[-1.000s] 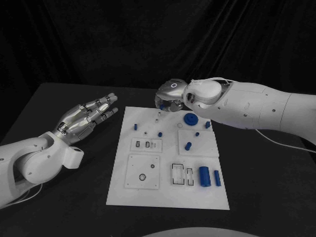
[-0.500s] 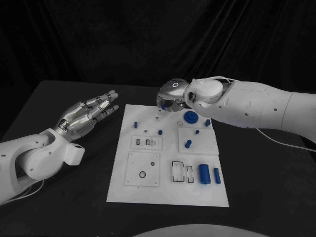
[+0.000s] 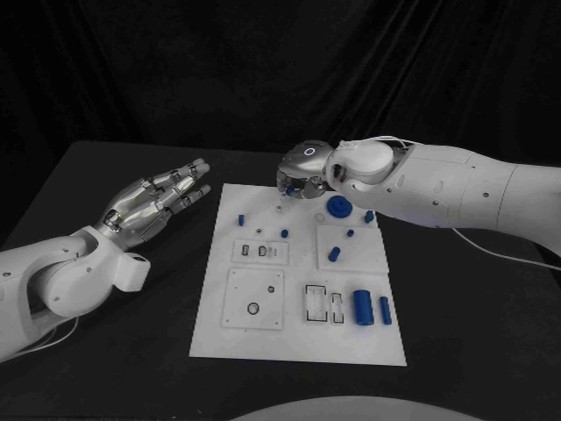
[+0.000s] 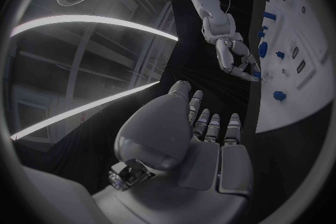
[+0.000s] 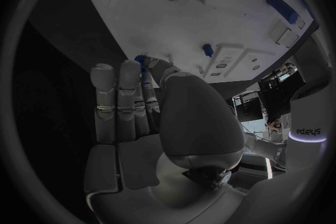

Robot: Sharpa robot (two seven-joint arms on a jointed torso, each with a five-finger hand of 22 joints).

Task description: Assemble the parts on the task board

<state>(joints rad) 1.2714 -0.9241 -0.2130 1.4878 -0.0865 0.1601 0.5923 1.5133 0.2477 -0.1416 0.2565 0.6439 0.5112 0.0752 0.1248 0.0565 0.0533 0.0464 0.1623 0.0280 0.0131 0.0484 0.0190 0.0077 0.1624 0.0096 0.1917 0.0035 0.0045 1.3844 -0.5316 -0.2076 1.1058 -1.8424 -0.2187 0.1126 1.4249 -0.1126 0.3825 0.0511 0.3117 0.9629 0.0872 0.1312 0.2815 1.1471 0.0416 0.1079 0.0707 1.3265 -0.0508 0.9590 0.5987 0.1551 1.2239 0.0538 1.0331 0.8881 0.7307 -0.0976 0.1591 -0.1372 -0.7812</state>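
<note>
Right hand (image 3: pixel 303 178) is hovering over the task board's (image 3: pixel 300 342) 12 o'clock edge, pinching what looks like a small blue part (image 5: pixel 142 59), probably lining up an insertion, while the left hand (image 3: pixel 154 205) is idling flat and empty off at 9 o'clock.

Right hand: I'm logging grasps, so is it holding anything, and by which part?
The right hand pinches a small blue part at its fingertips; the part is mostly hidden, so where it is gripped cannot be told. The left hand holds nothing.
</note>
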